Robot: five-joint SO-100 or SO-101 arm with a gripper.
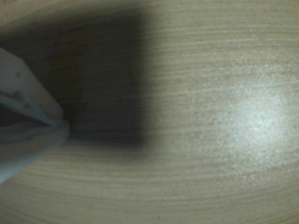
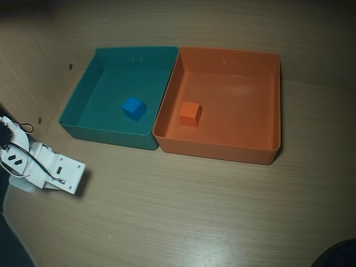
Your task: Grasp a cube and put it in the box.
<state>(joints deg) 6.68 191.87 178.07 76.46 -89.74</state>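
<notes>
Cube (image 2: 189,113): small, orange, matte, flat-faced. Judged light and rigid, not fragile; the matte faces should give fair grip. Best hold would be two opposite side faces, pinched square on, fingers coming down from above.

Where it is: already on the floor of the box (image 2: 272,105), near that tray's left wall in the overhead view, well away from the gripper (image 1: 65,123), up and to the right of it. So the placing looks done.

Gripper: low over bare table (image 2: 183,211) at the left edge of the overhead view, apart from both trays. In the wrist view its pale fingers (image 1: 23,88) meet at the tips with nothing between them: closed and empty, touching no object that shows.

Blue cube (image 2: 133,108) lies in the teal tray (image 2: 72,119).
</notes>
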